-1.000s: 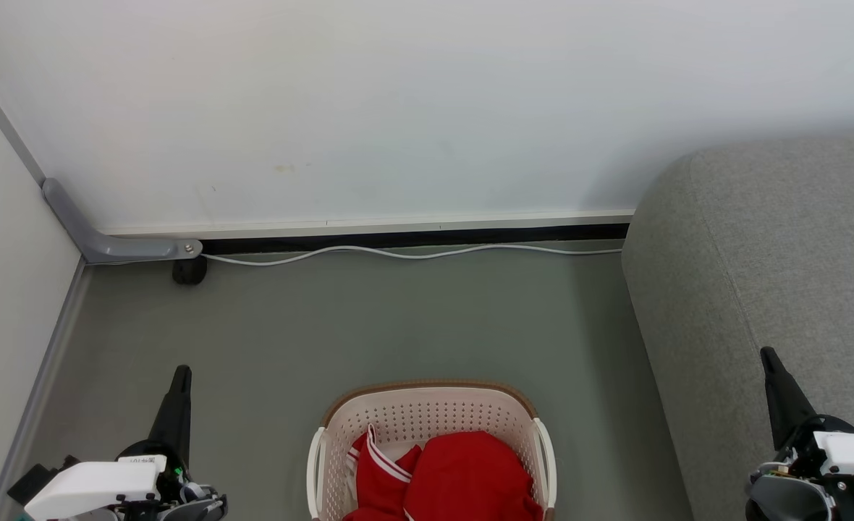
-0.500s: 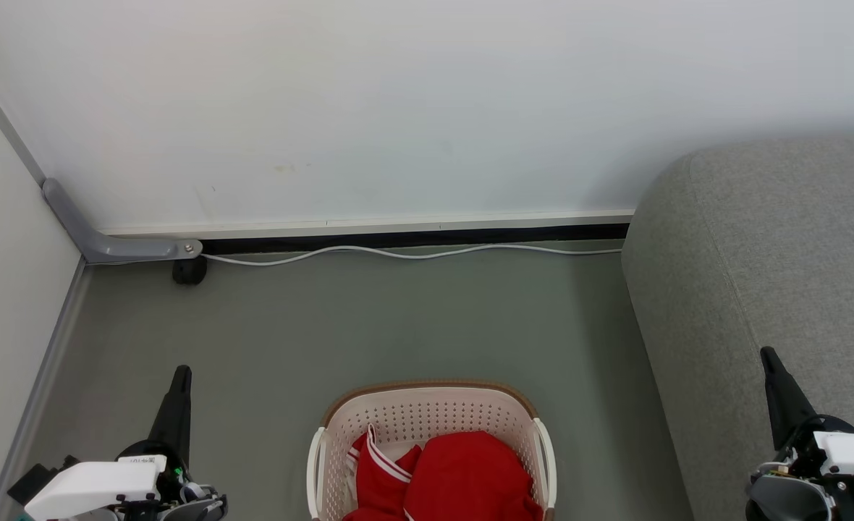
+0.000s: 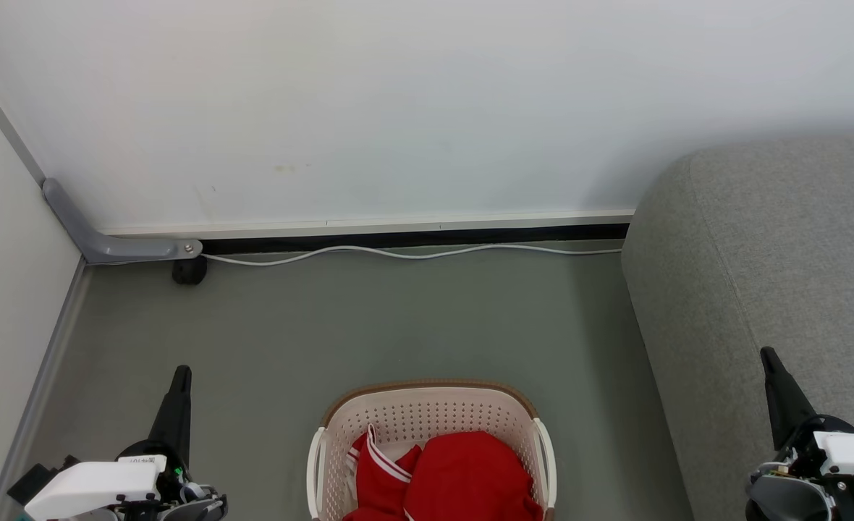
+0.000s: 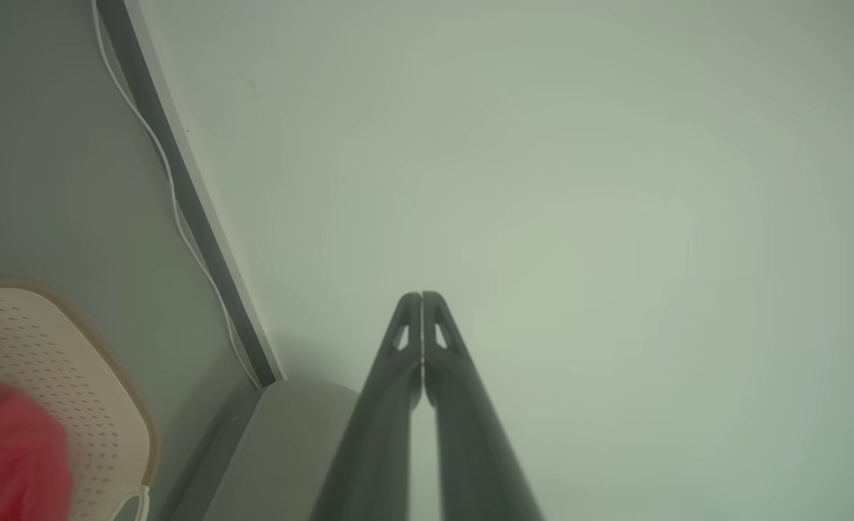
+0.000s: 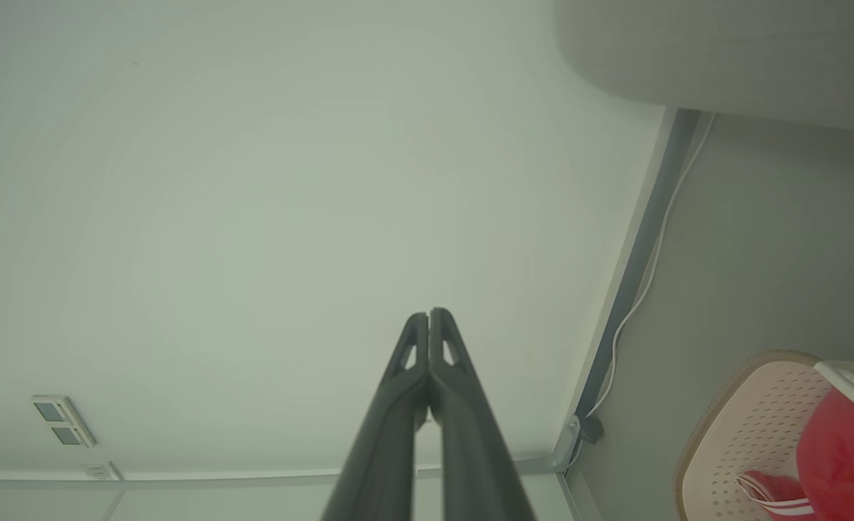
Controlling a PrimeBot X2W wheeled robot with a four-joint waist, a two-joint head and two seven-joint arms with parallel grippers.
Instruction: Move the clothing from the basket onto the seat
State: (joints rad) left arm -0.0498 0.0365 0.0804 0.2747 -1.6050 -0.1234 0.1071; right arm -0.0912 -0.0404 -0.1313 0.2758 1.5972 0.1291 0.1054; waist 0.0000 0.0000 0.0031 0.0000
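The left claw (image 3: pixel 180 375) is pinched fully together with nothing in it. Its fingers point up over the bare grey-green floor (image 3: pixel 398 318), to the left of the cream laundry basket (image 3: pixel 427 386). In its wrist view the two tips touch, set against the pale wall (image 3: pixel 398 108). The right claw (image 3: pixel 767 358) is likewise closed and empty, raised in front of the side of the grey sofa (image 3: pixel 774 239), to the right of the basket. Both hang well apart from the load, one on either flank, which looks like a resting pose with the reach not yet begun.

The basket stands on the floor between them, near the sofa; that closeness probably keeps the carry short. The red clothing (image 3: pixel 470 474) lies heaped inside the basket with a white-striped edge showing at its left. None is on the visible part of the sofa. Further out, a white cable (image 3: pixel 412 253) runs along the foot of the wall.

A small white sticker (image 3: pixel 142 459) on the left wrist carries print too small to read. No other writing can be made out.
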